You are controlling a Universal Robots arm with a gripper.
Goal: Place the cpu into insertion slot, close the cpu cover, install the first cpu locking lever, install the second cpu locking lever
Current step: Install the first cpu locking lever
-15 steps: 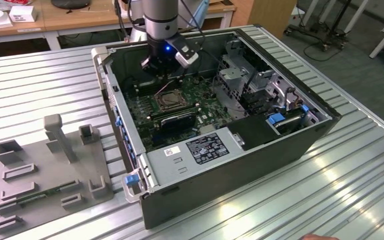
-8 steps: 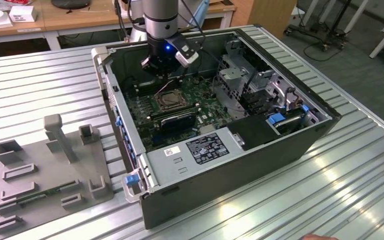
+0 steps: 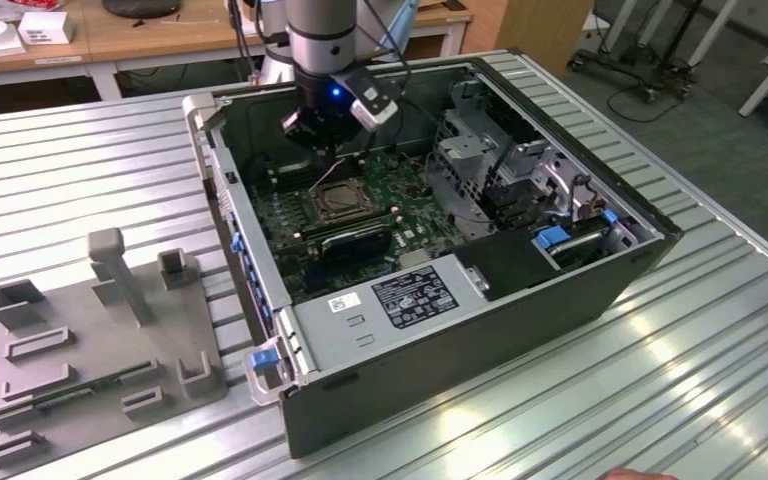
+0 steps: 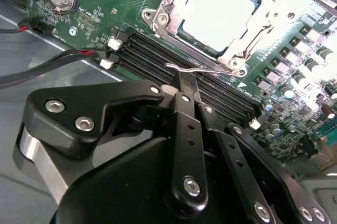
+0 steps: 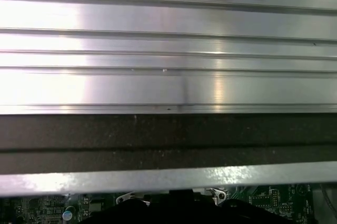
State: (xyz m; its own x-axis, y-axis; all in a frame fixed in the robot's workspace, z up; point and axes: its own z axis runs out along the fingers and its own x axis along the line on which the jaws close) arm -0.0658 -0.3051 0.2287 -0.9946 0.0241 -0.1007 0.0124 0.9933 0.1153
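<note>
The cpu (image 4: 218, 13) lies flat in the insertion slot (image 3: 337, 202) on the green motherboard, its pale face glaring. The silvery cpu cover (image 4: 158, 21) sits down around it as a frame. A thin wire locking lever (image 4: 199, 69) slants up from the socket's corner over the memory slots. My gripper (image 4: 188, 83) is shut, its black fingertips (image 4: 184, 92) pressed together right at that lever's bent end; whether they touch it or clamp it I cannot tell. In the exterior view the gripper (image 3: 328, 135) hangs inside the open case just behind the socket.
Long black memory slots (image 4: 158, 50) lie between gripper and socket. Red-black cables (image 4: 52, 60) cross nearby. A metal drive cage (image 3: 491, 160) and the grey power supply (image 3: 384, 300) crowd the case. A grey fixture tray (image 3: 91, 340) sits at the exterior view's left.
</note>
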